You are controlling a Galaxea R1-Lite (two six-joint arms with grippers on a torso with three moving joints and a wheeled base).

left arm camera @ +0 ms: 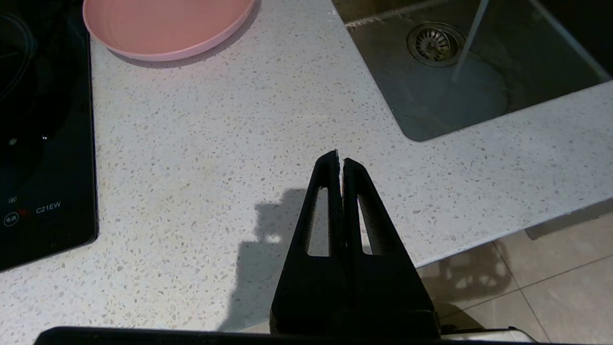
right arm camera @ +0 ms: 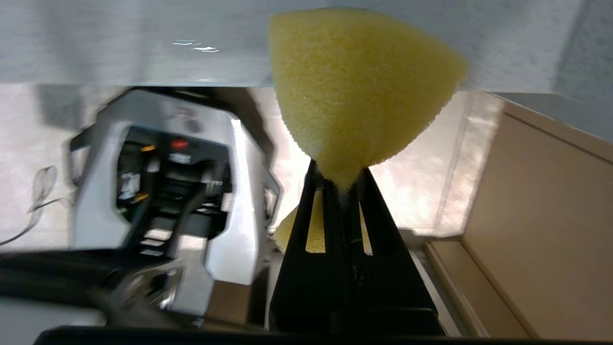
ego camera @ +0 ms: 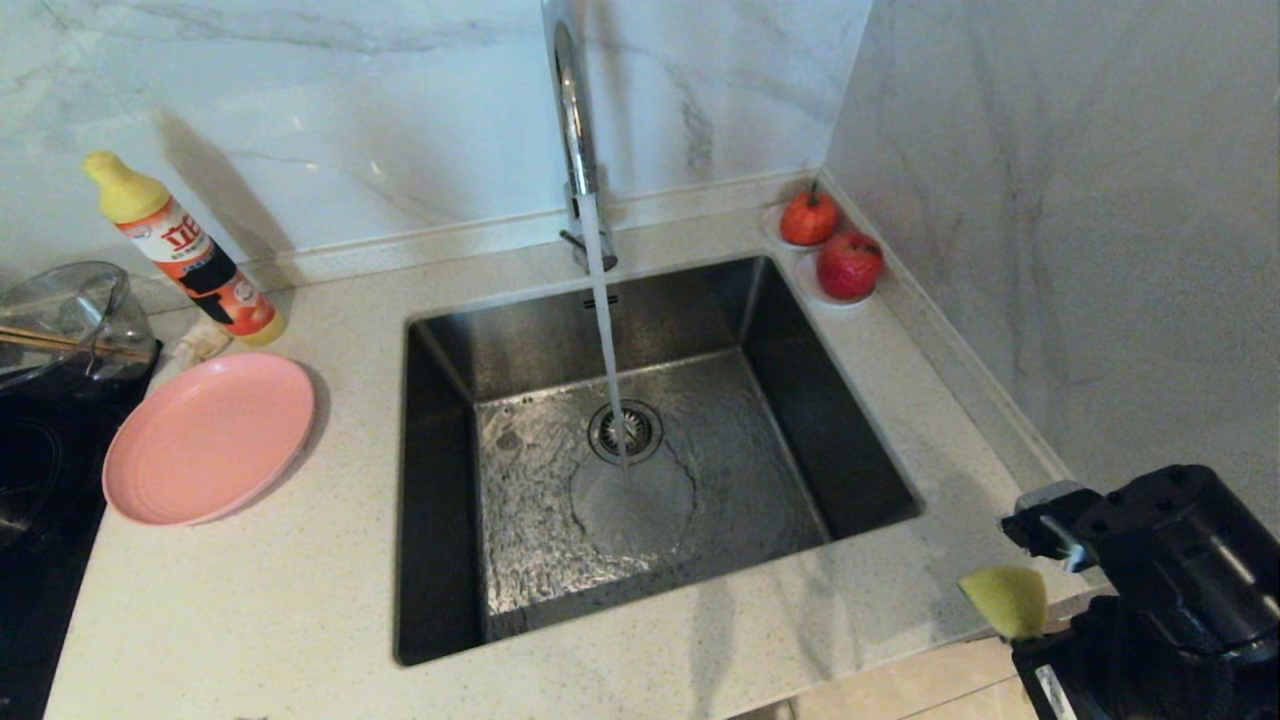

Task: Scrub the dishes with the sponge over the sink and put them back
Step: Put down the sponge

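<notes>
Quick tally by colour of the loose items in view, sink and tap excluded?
Pink: 1, round matte pink plate
Yellow: 2, yellow foam sponge pinched in the right gripper; yellow-capped detergent bottle
Red: 2, red apples
Clear: 1, clear glass bowl
Total: 6

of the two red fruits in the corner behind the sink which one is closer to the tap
The orange-red one with the stem, farther back by the marble wall. The rounder, deeper red fruit sits nearer the front, farther from the chrome tap.

Matte pink round plate (ego camera: pixel 208 438), yellow foam sponge (right arm camera: pixel 357 86), dark steel square sink (ego camera: pixel 640 440), white speckled stone counter (left arm camera: pixel 215 158), two red apples (ego camera: pixel 830 245).
</notes>
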